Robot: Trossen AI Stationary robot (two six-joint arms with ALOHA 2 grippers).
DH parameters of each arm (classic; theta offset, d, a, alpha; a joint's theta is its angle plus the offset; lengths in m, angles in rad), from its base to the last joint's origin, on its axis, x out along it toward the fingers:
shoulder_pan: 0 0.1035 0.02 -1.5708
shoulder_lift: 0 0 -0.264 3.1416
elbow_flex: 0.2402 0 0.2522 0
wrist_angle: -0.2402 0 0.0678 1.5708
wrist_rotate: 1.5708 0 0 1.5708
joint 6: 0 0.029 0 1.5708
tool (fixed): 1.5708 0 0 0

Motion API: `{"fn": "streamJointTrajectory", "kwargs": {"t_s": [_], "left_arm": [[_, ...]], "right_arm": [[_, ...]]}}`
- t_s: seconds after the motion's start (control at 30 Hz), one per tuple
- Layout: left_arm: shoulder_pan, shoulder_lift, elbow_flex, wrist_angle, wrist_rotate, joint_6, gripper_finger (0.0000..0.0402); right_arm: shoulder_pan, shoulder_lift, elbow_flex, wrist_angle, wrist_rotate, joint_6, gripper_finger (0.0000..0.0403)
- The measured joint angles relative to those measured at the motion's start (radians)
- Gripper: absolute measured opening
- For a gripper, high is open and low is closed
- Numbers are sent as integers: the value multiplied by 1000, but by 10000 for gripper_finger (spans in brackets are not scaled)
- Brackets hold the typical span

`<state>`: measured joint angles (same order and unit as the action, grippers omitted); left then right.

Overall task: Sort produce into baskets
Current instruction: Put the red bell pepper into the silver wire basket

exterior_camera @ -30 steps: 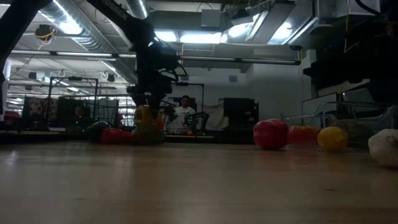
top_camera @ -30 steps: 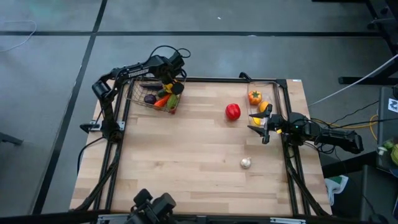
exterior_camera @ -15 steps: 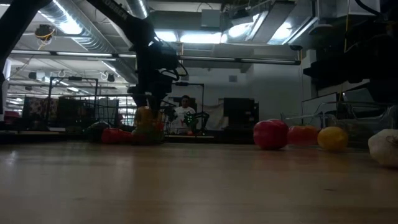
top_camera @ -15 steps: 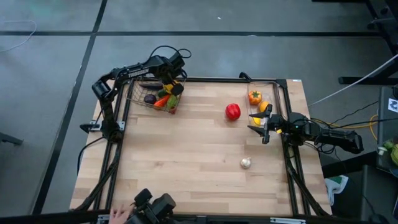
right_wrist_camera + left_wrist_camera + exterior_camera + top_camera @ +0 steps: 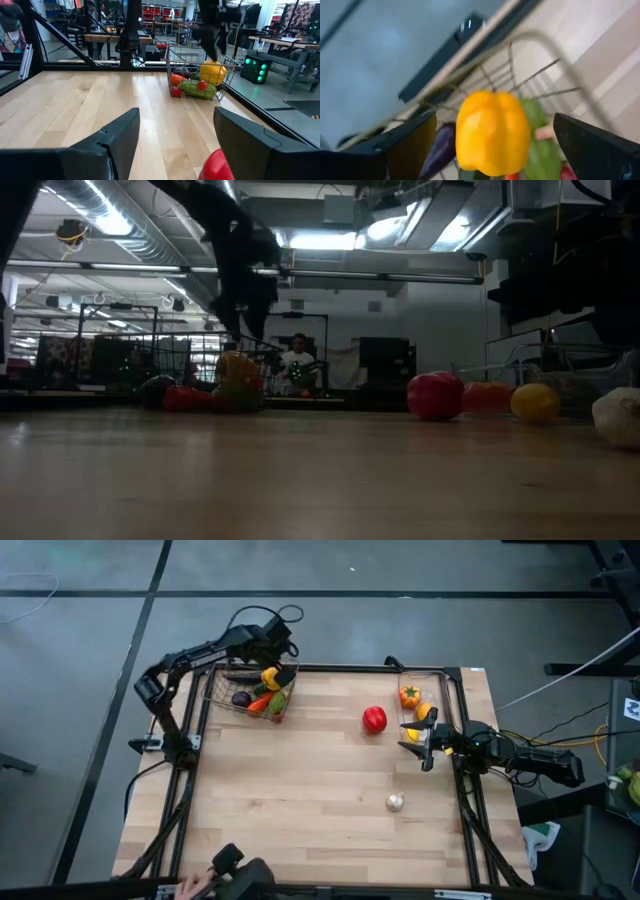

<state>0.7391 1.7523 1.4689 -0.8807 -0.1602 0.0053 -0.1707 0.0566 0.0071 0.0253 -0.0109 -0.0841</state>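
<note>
A white garlic bulb (image 5: 396,802) lies nearest on the table (image 5: 300,800), then a red pepper (image 5: 374,719). Right gripper (image 5: 428,747) spread, idle beside the clear bin (image 5: 443,690) (orange and yellow fruit inside). Left gripper (image 5: 272,648) spread above the wire basket (image 5: 216,690), yellow pepper (image 5: 492,131) atop.

No legible text, label or sign anywhere.

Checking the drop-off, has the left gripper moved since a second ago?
Yes. The left gripper has risen a little above the dark wire mesh basket, open, leaving the yellow toy pepper inside.
</note>
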Motion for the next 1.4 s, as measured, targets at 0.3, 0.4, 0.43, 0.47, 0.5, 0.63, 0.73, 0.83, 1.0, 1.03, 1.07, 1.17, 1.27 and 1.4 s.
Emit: {"fn": "streamJointTrajectory", "kwargs": {"t_s": [0.3,0.4,0.43,0.47,0.5,0.63,0.73,0.83,1.0,1.03,1.07,1.17,1.27,1.4], "left_arm": [[-77,-173,2,254,10,-233,399],[-118,-194,2,326,9,-280,399],[-132,-195,2,340,9,-276,399],[-147,-194,2,362,9,-268,398],[-161,-192,2,398,10,-255,398],[-229,-166,2,539,9,-174,398],[-281,-129,2,648,9,-120,398],[-325,-87,2,719,11,-83,398],[-377,-1,0,755,14,-81,397],[-386,15,0,767,19,-81,397],[-396,32,0,776,23,-81,397],[-424,96,0,820,26,-92,397],[-447,166,0,908,28,-130,397],[-471,258,0,1047,28,-162,397]], "right_arm": [[0,0,0,0,0,0,253],[0,0,0,0,0,0,253],[0,0,0,0,0,0,253],[0,0,0,0,0,0,253],[0,0,0,0,0,0,253],[0,0,0,0,0,0,253],[0,0,0,0,0,0,253],[0,0,0,0,0,0,253],[0,0,0,0,0,0,253],[0,0,0,0,0,0,253],[0,0,0,0,0,0,253],[0,0,0,0,0,0,253],[0,0,0,0,0,0,253],[0,0,0,0,0,0,253]]}}
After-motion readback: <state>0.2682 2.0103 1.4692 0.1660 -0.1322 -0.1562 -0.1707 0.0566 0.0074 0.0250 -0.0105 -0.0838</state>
